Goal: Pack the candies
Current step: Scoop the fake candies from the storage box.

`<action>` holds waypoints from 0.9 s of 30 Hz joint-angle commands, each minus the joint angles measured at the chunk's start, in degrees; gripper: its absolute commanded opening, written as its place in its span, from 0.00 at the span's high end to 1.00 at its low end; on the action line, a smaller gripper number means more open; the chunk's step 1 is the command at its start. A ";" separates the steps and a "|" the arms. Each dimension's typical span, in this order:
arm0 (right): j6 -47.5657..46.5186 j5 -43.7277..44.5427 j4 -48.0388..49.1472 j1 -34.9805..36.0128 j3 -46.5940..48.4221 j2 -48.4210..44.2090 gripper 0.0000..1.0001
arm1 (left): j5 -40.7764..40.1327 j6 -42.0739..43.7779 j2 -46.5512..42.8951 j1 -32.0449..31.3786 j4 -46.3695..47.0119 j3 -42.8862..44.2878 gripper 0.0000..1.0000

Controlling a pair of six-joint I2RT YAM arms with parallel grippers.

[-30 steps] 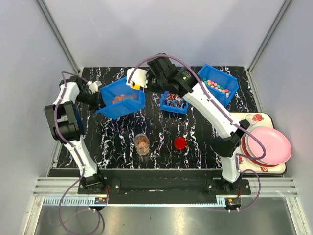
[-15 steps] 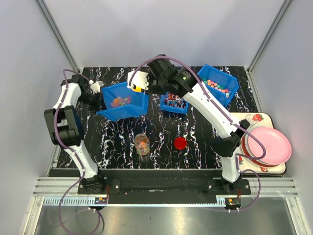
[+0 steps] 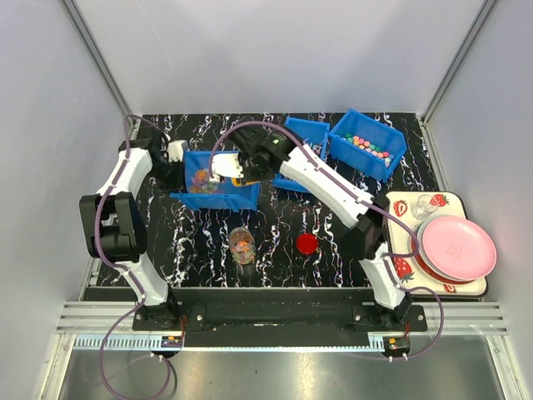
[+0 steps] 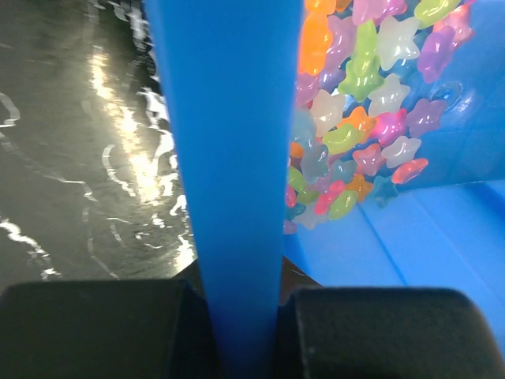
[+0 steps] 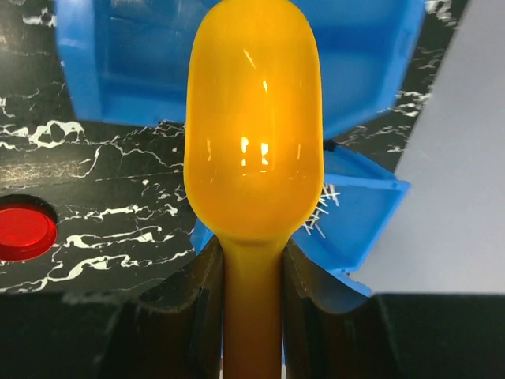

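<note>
A blue bin [image 3: 218, 198] is held off the table, and my left gripper [image 3: 177, 162] is shut on its left wall. Seen from the left wrist, that blue wall [image 4: 229, 142] runs between my left gripper's [image 4: 237, 316] fingers, with star-shaped candies [image 4: 355, 118] heaped inside the bin. My right gripper [image 3: 231, 167] hangs over the bin's right side, shut on the handle of a yellow scoop [image 5: 252, 134]. The scoop's bowl looks empty in the right wrist view, above my right gripper [image 5: 252, 284]. A small clear jar [image 3: 242, 246] holding candies stands on the table in front of the bin.
A flat red lid [image 3: 306, 243] lies right of the jar. Two more blue bins stand at the back: one [image 3: 306, 133] partly under the right arm, one [image 3: 385, 133] holding small coloured balls. Pink plates [image 3: 456, 248] sit on a tray [image 3: 437, 200] at the right edge.
The left arm has swung the blue bin round and tipped it differently. The right gripper with the scoop has come down to the bin's right side, with the right arm across the middle bin.
</note>
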 commanded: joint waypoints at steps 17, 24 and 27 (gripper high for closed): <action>-10.16 0.90 -7.56 2.04 13.41 16.36 1.00 | -2.16 -2.01 -9.12 -5.41 8.15 -4.08 1.00; -10.34 -2.88 -4.49 2.92 14.56 19.53 1.00 | -1.02 -2.63 -9.38 -5.58 9.30 -4.87 1.00; -9.46 -5.08 -1.86 2.92 14.38 20.76 1.00 | -0.85 -2.71 -9.82 -5.67 9.56 -4.96 1.00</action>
